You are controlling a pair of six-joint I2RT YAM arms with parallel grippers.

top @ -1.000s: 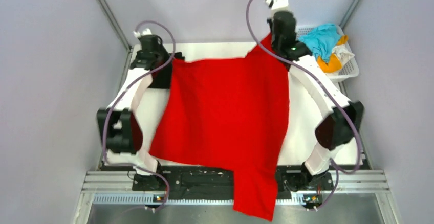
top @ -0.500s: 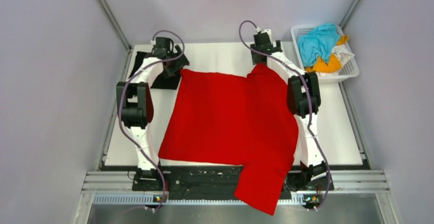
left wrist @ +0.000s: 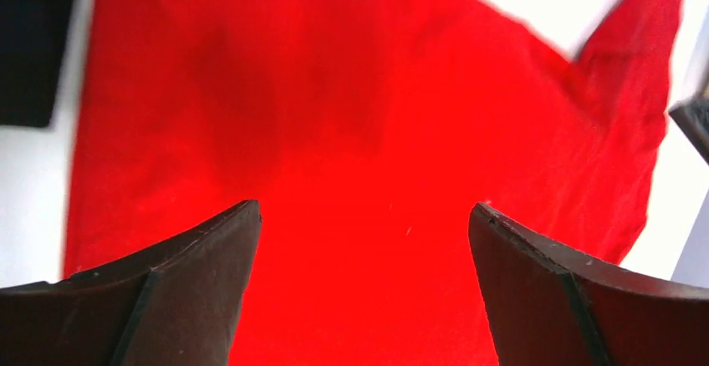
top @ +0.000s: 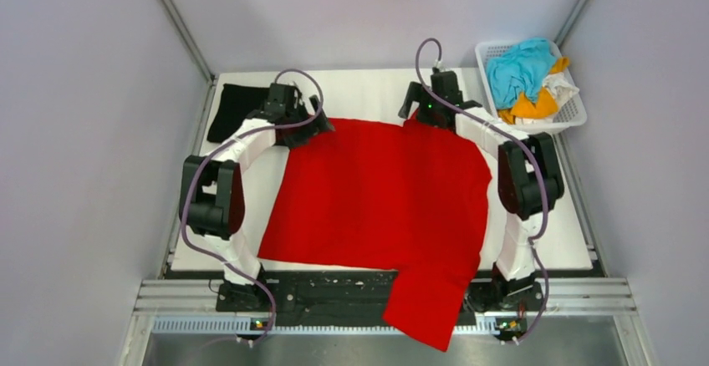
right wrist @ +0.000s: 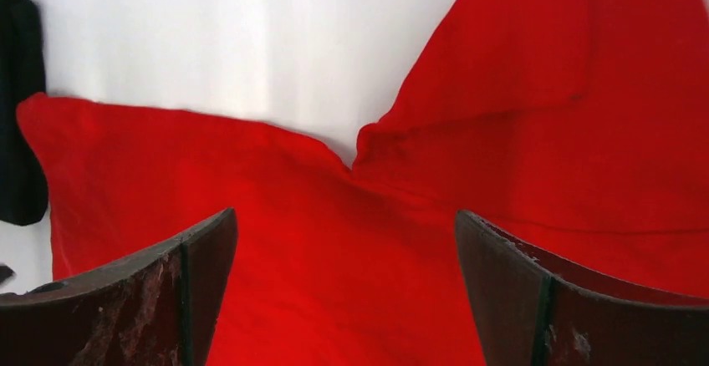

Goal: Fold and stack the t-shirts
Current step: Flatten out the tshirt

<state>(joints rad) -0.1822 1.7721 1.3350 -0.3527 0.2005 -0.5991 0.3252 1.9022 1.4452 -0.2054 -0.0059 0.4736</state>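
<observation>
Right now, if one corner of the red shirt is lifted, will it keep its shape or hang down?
The red shirt will probably go limp: one part already droops over the near edge of the table. It looks thin and light, since it lies flat. Pushed, it would likely bunch up, like the fold at its far corner.

A white tabletop (top: 368,90) is sitting in the middle. Pale grey walls are standing around it, at 9 o'clock (top: 84,132), 12 o'clock (top: 368,7) and 3 o'clock (top: 652,174). Thin metal bars are running up at 11 o'clock (top: 178,23) and 1 o'clock (top: 581,7). A silver rail (top: 167,295) is lying at 6 o'clock, with a grey metal sheet (top: 318,349) below it. Soft, even light is shining everywhere.
</observation>
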